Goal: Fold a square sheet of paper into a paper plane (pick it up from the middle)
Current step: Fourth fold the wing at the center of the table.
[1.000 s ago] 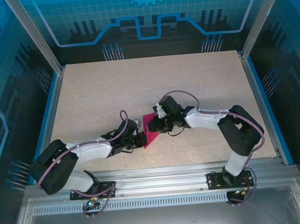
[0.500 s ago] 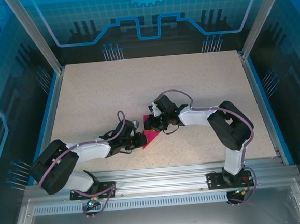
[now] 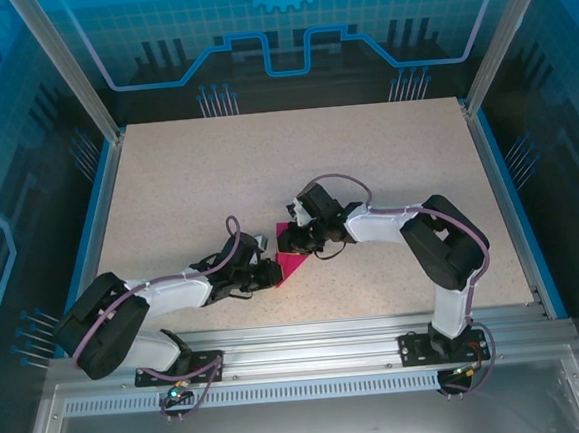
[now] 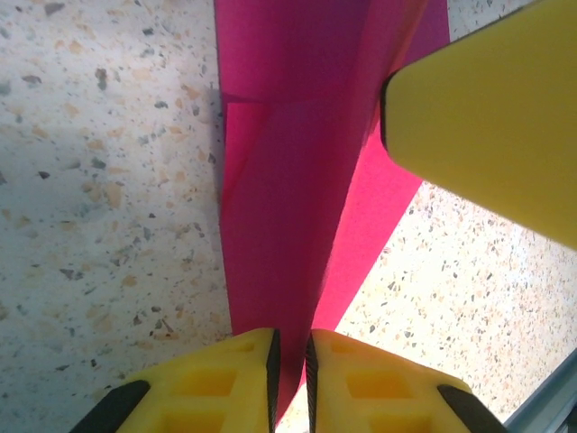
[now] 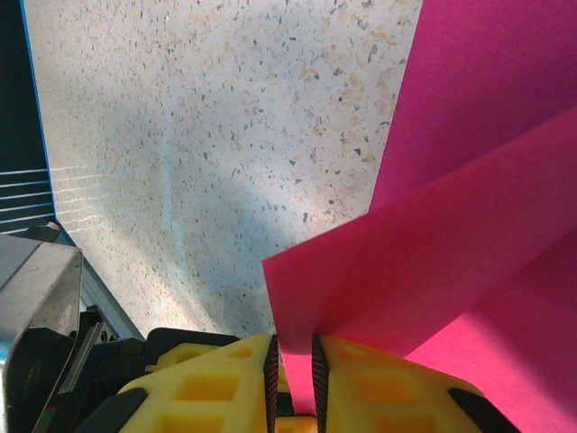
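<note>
**Paper** (image 3: 293, 267). Magenta and partly folded. It sits at mid-width of the table (image 3: 196, 174), nearer the near edge than the far edge. One layer lies flat on the surface, and a flap stands up from it between the two grippers. A crease shows in the left wrist view. It is not yet a plane.

**Left gripper** (image 3: 271, 270). Reaches in from the near-left side. The fingers (image 4: 234, 379) are slightly open around the paper, with a thin edge loose in the narrow slit between them. Judged purpose: to anchor that end so the sheet cannot slide or turn while the other end is worked.

**Right gripper** (image 3: 291, 242). Reaches in from the right, on the far side of the paper, just beside the left gripper. The fingers (image 5: 361, 379) are clamped on the edge of the raised flap, which slopes away above the flat layer. Judged purpose: to carry this flap over and lay it down along a fold line.

**Step in hand (judgement).** An early-to-middle fold, with much of the task left.

**Risk (judgement).** The two grippers are close together on thin paper. A pull in opposite directions could tear it or skew the crease.
</note>
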Action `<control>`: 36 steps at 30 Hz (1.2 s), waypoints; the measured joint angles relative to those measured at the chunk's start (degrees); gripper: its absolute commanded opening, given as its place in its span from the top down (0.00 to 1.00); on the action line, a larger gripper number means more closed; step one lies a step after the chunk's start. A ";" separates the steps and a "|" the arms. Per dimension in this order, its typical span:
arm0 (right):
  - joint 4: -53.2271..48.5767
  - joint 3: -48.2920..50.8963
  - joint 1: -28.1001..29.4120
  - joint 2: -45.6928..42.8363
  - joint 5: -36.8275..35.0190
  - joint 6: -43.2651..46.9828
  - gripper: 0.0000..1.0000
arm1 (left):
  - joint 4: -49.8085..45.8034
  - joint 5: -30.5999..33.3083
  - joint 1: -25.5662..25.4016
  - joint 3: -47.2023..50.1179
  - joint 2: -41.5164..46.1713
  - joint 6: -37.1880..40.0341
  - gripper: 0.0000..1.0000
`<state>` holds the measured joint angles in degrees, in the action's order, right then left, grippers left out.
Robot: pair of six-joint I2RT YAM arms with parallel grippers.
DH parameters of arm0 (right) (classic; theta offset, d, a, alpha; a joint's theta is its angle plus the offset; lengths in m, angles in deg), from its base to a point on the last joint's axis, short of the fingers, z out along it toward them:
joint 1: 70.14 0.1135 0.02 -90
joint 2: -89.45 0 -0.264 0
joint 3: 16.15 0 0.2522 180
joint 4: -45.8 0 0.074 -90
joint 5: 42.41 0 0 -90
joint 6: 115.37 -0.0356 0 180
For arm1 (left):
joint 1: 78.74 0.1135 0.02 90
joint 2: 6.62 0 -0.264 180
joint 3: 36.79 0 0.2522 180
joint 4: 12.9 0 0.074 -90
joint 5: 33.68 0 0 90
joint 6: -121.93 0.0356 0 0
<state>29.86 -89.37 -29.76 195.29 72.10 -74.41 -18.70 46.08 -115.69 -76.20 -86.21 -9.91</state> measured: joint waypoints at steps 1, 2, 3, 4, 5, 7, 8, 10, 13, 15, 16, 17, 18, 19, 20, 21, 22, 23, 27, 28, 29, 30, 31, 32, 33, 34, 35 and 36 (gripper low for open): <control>-0.07 -0.07 0.00 0.00 0.00 0.00 0.80 | 0.02 -0.15 0.00 0.00 0.00 0.00 0.80; -0.15 -0.17 0.00 0.00 0.00 0.00 0.80 | 0.00 -0.22 0.00 0.00 0.00 0.00 0.80; -0.17 -0.22 0.00 0.00 0.00 0.00 0.80 | 0.00 -0.37 0.00 0.00 0.00 0.02 0.81; -0.17 -0.24 0.00 0.00 0.00 0.00 0.80 | 0.00 -0.57 0.00 0.00 0.00 0.02 0.82; -0.26 -0.24 0.00 0.00 0.00 0.00 0.80 | 0.00 -0.70 0.00 0.00 0.00 0.17 0.83; -0.37 -0.24 0.00 0.00 0.00 0.00 0.80 | 0.00 -0.83 0.00 0.00 0.00 0.20 0.85; -0.37 -0.24 0.00 0.00 0.00 0.02 0.80 | 0.00 -0.96 0.00 0.00 0.00 0.22 0.85; -0.37 -0.24 0.00 0.00 0.00 0.00 0.80 | 0.02 -1.11 0.00 0.00 -0.09 0.22 0.87; -0.37 -0.26 0.00 0.00 0.00 0.02 0.80 | 0.13 -1.49 0.00 0.00 -1.03 0.15 0.92; -0.39 -0.35 0.00 0.07 0.00 0.02 0.80 | 0.79 -1.92 0.00 0.15 -1.92 0.07 0.93; -0.44 -0.44 0.00 0.13 0.00 0.02 0.80 | 1.29 -2.12 0.00 0.37 -2.25 0.07 0.93; -0.55 -0.61 0.00 0.26 0.00 0.02 0.80 | 1.73 -2.27 0.00 0.57 -2.49 -0.07 0.92; -0.57 -0.74 0.00 0.35 0.02 0.02 0.80 | 2.12 -2.49 0.00 0.70 -2.54 -0.13 0.90; -0.66 -0.87 0.00 0.44 0.00 0.02 0.80 | 2.36 -2.60 0.04 0.76 -2.56 -0.20 0.88; -0.72 -0.98 0.00 0.50 0.00 0.02 0.80 | 2.56 -2.69 0.04 0.85 -2.56 -0.26 0.87; -0.76 -1.03 0.00 0.52 0.02 0.02 0.80 | 2.80 -2.71 0.04 0.96 -2.56 -0.26 0.87; -0.79 -1.03 0.00 0.55 0.02 0.02 0.80 | 2.93 -2.71 0.04 1.09 -2.56 -0.26 0.87; -0.79 -1.03 0.00 0.55 0.04 0.02 0.80 | 3.06 -2.71 0.04 1.18 -2.51 -0.28 0.87; -0.81 -1.03 0.00 0.55 0.04 0.04 0.79 | 2.86 -2.69 0.04 1.44 -1.97 -0.26 0.88; -0.81 -1.03 0.00 0.55 0.04 0.07 0.79 | 2.82 -2.67 0.04 1.46 -1.77 -0.26 0.88; -0.79 -1.03 0.00 0.55 0.04 0.22 0.78 | 2.80 -2.69 0.04 1.46 -1.66 -0.26 0.89; -0.81 -1.03 0.00 0.55 0.04 0.28 0.78 | 2.82 -2.69 0.04 1.46 -1.64 -0.26 0.88; -0.81 -1.03 0.00 0.55 0.07 0.44 0.79 | 2.80 -2.69 0.04 1.46 -1.64 -0.26 0.87; -0.81 -1.03 0.00 0.55 0.17 0.52 0.79 | 2.80 -2.69 0.04 1.46 -1.64 -0.26 0.85; -0.81 -1.03 0.00 0.55 0.22 0.63 0.79 | 2.82 -2.69 0.04 1.46 -1.64 -0.26 0.83; -0.81 -1.03 0.00 0.55 0.22 0.68 0.79 | 2.80 -2.69 0.04 1.46 -1.64 -0.26 0.81; -0.83 -1.03 0.00 0.55 0.20 0.66 0.79 | 2.80 -2.69 0.04 1.46 -1.64 -0.24 0.78; -0.83 -1.03 0.00 0.55 0.20 0.68 0.79 | 2.84 -2.69 0.04 1.46 -1.62 -0.37 0.76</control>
<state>29.03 -90.40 -29.76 195.84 72.29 -73.73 -15.85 43.40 -115.65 -74.74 -87.83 -10.28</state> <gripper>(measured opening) 0.214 0.203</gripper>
